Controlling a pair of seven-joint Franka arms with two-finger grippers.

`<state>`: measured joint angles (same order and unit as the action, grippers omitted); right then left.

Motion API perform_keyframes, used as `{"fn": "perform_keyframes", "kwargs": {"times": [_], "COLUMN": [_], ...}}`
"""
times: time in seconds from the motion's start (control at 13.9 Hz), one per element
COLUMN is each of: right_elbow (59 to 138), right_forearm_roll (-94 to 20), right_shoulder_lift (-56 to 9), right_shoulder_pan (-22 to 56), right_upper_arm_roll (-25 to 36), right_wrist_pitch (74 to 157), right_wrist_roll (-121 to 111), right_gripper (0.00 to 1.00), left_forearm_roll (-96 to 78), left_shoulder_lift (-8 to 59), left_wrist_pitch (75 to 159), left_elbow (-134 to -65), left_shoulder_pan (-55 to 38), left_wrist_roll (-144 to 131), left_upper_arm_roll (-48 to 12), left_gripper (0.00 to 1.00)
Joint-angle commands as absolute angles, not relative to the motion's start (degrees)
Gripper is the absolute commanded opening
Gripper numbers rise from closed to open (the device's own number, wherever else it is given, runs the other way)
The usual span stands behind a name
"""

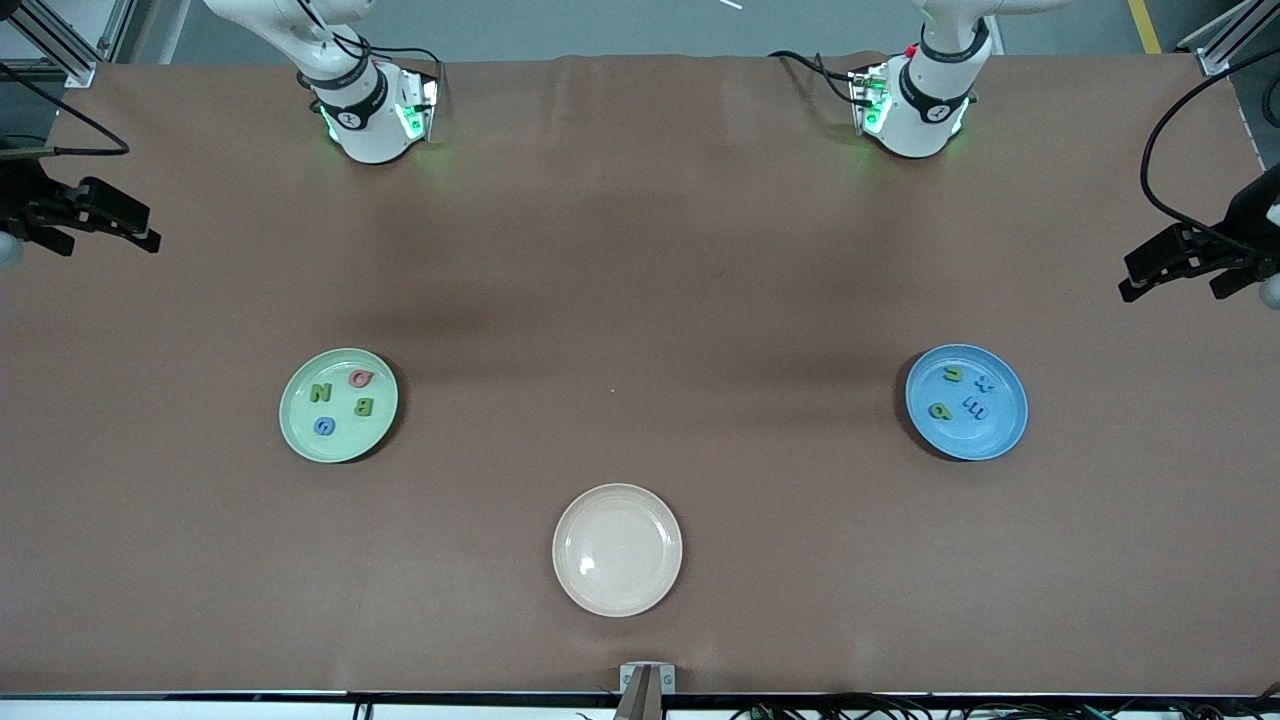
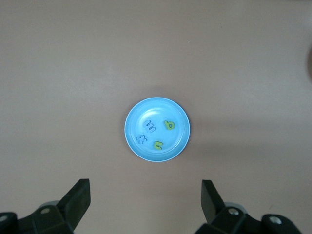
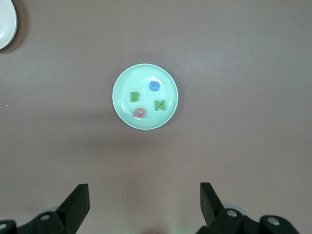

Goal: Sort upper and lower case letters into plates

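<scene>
On the green and blue plates each, four letters (image 1: 364,406) (image 1: 974,406)

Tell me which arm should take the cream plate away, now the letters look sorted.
Neither clearly: the cream plate sits midway between both open claws, left claw and right claw. Marginally the right, whose wrist view catches it.

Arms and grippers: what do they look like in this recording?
Both arms are glossy white with black bands, green lights glowing at their bases and black cables trailing off them. The left gripper and right gripper are matt black, with blocky two-finger jaws; the wrist views show wedge-shaped black fingers with small screws on the mounts.
</scene>
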<state>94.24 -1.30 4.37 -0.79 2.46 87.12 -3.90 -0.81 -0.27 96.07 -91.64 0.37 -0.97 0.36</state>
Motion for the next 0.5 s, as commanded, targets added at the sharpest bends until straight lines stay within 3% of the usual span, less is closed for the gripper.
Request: {"fn": "perform_keyframes", "kwargs": {"times": [0.0, 0.43], "right_elbow": [96.5, 96.5], "right_forearm_roll": [-1.9, -1.4], "right_shoulder_lift": [6.3, 6.2], "right_shoulder_pan": [-0.9, -0.9], "right_upper_arm_roll": [2.6, 2.6], "right_wrist_pitch": [87.6, 87.2], "right_wrist_roll": [-4.6, -4.6], "right_gripper": [1.0, 1.0], "left_forearm_roll": [-0.6, -0.6], "left_shoulder_lift": [-3.0, -2.9], "left_wrist_pitch": [96.4, 98.1], "left_elbow": [-92.8, -92.0], "left_shoulder_pan": [0.9, 0.7], "left_wrist_roll": [-0.2, -0.3], "left_upper_arm_roll": [-0.4, -1.9], "left_gripper": [1.0, 1.0]}}
